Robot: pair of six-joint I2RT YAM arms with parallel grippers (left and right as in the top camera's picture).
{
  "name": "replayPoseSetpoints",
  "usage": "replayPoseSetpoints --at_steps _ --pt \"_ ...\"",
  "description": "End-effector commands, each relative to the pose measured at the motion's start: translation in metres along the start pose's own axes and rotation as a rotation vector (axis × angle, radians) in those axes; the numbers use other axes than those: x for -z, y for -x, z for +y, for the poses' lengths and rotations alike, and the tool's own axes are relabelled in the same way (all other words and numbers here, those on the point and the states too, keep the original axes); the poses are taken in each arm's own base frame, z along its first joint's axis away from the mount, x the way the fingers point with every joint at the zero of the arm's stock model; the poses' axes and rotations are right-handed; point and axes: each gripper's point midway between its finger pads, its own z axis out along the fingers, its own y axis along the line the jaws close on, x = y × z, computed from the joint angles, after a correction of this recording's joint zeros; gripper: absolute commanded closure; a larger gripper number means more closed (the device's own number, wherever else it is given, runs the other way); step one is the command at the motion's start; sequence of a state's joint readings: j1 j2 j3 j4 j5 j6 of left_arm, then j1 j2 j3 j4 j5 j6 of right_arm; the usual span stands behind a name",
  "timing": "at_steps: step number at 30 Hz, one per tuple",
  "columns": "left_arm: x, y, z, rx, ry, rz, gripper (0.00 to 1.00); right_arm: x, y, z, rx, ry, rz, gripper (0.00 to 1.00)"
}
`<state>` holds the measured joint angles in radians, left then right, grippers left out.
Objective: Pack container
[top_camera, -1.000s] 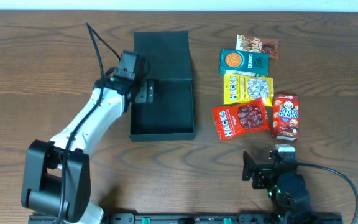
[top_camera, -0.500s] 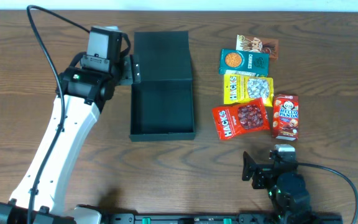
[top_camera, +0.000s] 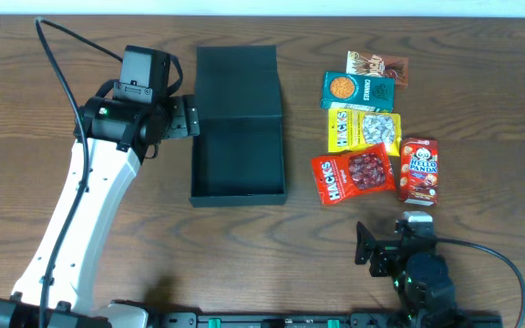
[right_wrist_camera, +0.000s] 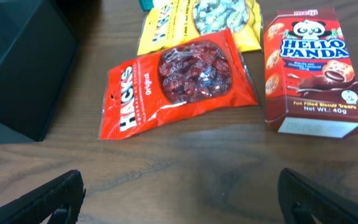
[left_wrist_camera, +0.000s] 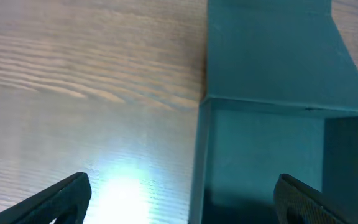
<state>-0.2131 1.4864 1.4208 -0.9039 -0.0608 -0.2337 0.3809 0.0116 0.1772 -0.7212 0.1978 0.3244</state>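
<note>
1. The container (top_camera: pixel 240 155) lies on the table (top_camera: pixel 481 109) left of centre. Its flap lid is open and flat on the far side, and the tray shows only a bare dark floor.
2. The left gripper (top_camera: pixel 190 117) sits just beside the container's left wall near the hinge. Its jaws are spread wide and hold nothing. The left wrist view catches only the two fingertips (left_wrist_camera: pixel 67 194) in its bottom corners, and the box runs off its right and bottom edges.
3. Glare whitens the wood in that view.
4. The right gripper (right_wrist_camera: pixel 182 200) is at the near edge, wide open and empty. Only the dark tips of its fingers show.
5. To the right of the container lie the red Hacks packet (top_camera: pixel 354 175), the Hello Panda box (top_camera: pixel 418 170) and the yellow Hacks packet (top_camera: pixel 363 130). The yellow one is cut off at the top in the right wrist view.
6. The green packet (top_camera: pixel 359 90) and the brown packet (top_camera: pixel 377 66) have print too small to read.
</note>
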Motion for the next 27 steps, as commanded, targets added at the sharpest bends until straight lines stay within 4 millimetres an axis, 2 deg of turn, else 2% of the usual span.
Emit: replayPoseSetpoints --at_steps 1,2,4,7,9,12,17,22,27 --pt "0.007 -0.007 -0.002 0.031 -0.029 0.024 0.05 -0.001 0.018 0.002 -0.018 0.008 -0.084 0.01" --pt "0.007 -0.011 -0.001 0.029 -0.023 0.042 0.05 0.003 0.044 0.019 -0.081 0.094 -0.180 0.01" --pt "0.007 -0.017 0.001 0.026 -0.015 0.065 0.05 0.013 0.070 0.041 -0.157 0.229 -0.269 0.01" --pt "0.007 -0.020 0.002 0.025 -0.011 0.079 0.05 0.019 0.082 0.048 -0.187 0.276 -0.314 0.01" --pt "0.007 -0.021 0.002 0.025 -0.010 0.081 0.05 0.023 0.089 0.053 -0.274 0.322 -0.329 0.01" --pt "0.007 -0.020 0.002 0.025 -0.011 0.077 0.05 0.029 0.079 0.079 -0.423 0.494 -0.212 0.01" --pt "0.007 -0.014 0.000 0.028 -0.019 0.052 0.05 0.032 0.087 0.081 -0.580 0.534 -0.205 0.01" --pt "0.007 -0.002 -0.003 0.032 -0.033 0.006 0.05 0.048 0.130 0.072 -0.527 0.525 -0.426 0.01" --pt "0.007 0.012 -0.006 0.039 -0.041 -0.054 0.05 0.036 0.154 0.059 -0.553 0.415 -0.431 0.01"
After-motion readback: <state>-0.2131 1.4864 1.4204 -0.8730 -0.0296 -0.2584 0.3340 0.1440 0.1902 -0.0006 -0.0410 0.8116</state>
